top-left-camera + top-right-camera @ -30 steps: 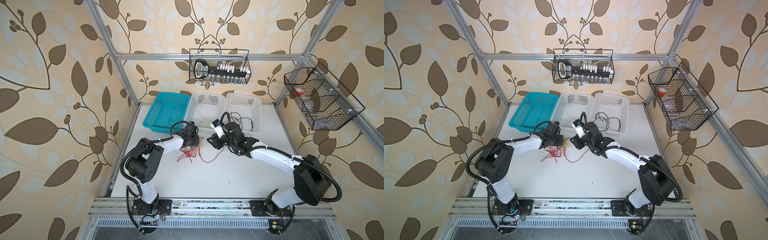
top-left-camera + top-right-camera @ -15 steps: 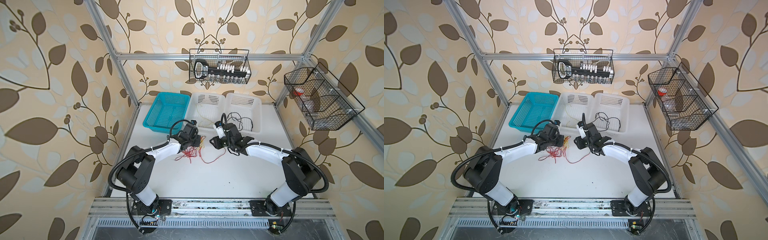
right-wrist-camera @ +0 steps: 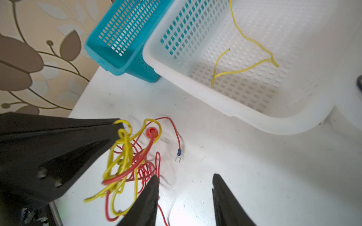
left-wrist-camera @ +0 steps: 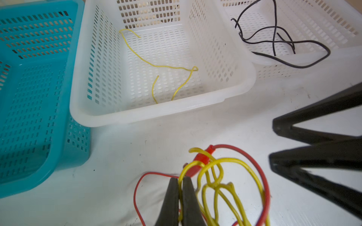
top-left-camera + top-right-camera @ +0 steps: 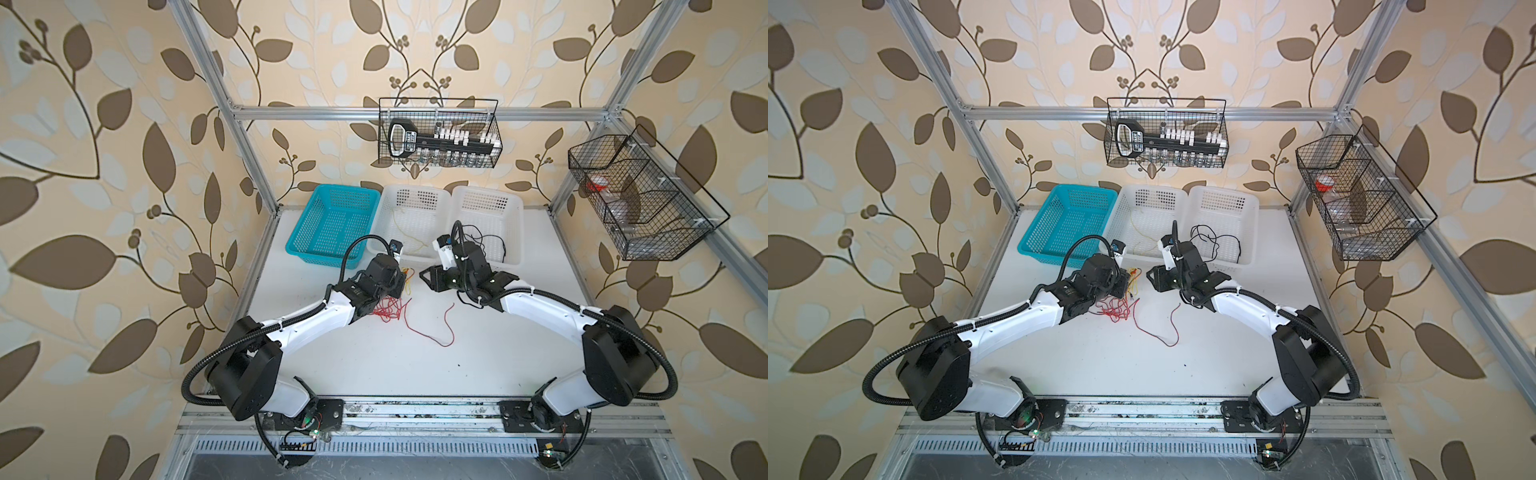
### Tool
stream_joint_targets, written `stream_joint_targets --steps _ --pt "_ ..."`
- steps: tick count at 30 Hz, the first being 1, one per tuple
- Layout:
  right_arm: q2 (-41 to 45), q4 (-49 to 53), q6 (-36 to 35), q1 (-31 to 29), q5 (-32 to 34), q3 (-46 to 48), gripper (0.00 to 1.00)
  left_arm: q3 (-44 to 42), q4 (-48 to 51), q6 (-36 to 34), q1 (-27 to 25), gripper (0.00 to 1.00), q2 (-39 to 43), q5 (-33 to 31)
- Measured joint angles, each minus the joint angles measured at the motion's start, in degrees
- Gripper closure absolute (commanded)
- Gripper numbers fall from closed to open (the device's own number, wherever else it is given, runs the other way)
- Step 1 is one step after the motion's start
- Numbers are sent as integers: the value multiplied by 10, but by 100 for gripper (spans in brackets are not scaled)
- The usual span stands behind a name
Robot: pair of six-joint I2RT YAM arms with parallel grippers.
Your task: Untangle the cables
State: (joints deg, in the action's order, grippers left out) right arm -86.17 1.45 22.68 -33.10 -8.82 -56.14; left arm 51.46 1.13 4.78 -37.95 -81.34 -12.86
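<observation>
Right now your left gripper (image 4: 180, 181) has its jaws pressed together on a yellow strand (image 4: 182, 173) at the top of the knot of red and yellow cables (image 4: 216, 184), and in the right wrist view that strand loops over the gripper's black tip. The other yellow strands droop from the grip toward the white table (image 5: 374, 365), where the knot's thin red curls lie just beside the left arm's wrist in both top views. A red plug (image 3: 151, 132) sits inside the knot, close to the pinch. Your right gripper (image 3: 185, 177) stands near the knot with its jaws spread apart and nothing between them; one finger (image 3: 148, 199) crosses in front of the bundle's edge, and you cannot tell whether it touches a strand. From the knot a thin red lead runs out and ends in a blue-sleeved fork terminal (image 3: 178, 153) just beside the bundle, and a longer red cable (image 5: 436, 341) trails in an open curve across the table between the two arms. Farther back, three baskets stand side by side at the table's rear: the blue basket (image 5: 328, 224) on the left, the middle white basket (image 4: 156, 113) holding one loose yellow cable (image 4: 166, 66), and the right white basket (image 5: 486, 203) holding black cables (image 4: 275, 29), one loop of which rests up at its near rim.
</observation>
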Motion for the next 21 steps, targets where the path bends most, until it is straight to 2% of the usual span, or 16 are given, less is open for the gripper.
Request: stream_joint_targets --steps 7,13,21 --pt "23 -4 -5 6 -17 -3 53 0 -4 -33 -4 100 2 -23" --pt "-21 24 9 4 -30 -75 57 -1 -18 -76 -10 100 8 -37" --pt "-65 45 29 4 -48 -144 58 -48 -95 -152 -11 100 45 -40"
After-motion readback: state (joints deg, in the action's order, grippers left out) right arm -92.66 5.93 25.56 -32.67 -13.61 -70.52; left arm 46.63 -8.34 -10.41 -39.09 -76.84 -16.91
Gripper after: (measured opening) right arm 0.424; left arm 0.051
